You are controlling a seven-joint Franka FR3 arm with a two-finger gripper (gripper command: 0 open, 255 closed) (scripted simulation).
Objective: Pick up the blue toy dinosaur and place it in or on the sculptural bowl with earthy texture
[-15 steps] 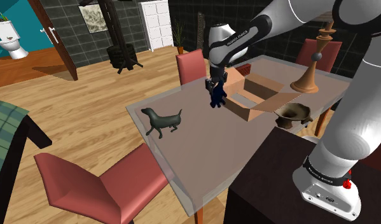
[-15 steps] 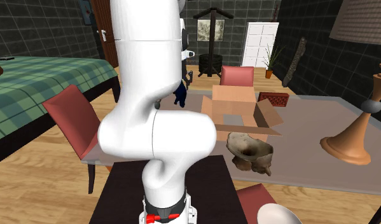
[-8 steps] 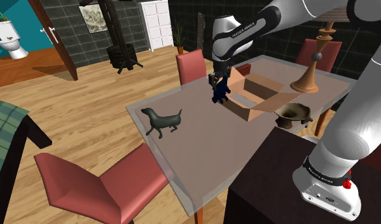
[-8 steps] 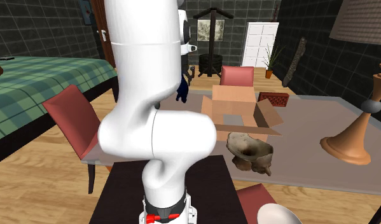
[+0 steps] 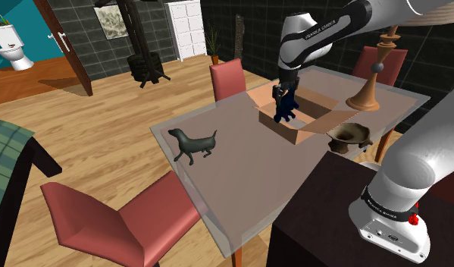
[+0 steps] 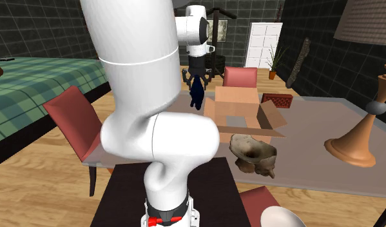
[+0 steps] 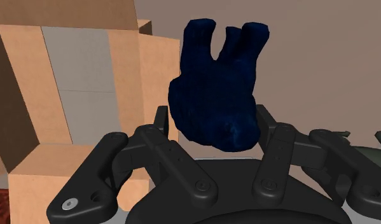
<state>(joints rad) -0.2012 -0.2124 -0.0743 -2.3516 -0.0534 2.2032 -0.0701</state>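
Observation:
The dark blue toy dinosaur (image 5: 285, 108) (image 6: 197, 94) (image 7: 215, 89) hangs in the air, clasped between the fingers of my gripper (image 5: 283, 94) (image 6: 196, 78) (image 7: 213, 130), which is shut on it. In the shoulder view it hangs in front of the near-left side of the open cardboard box (image 5: 302, 115). The sculptural bowl (image 5: 349, 137) (image 6: 254, 153), brown and rough-textured, sits on the table to the shoulder view's right of the box, near the table's front edge.
A dark animal figure (image 5: 193, 143) stands on the glass table (image 5: 233, 174) toward the shoulder view's left. A tall wooden lamp stands behind the bowl. Red chairs (image 5: 111, 220) surround the table. A red patterned box (image 6: 277, 100) lies beyond the cardboard box (image 6: 241, 113).
My gripper has carried the dinosaur to the shoulder view's right, from beside the box's left corner to in front of the box. The upper arm swung the same way.

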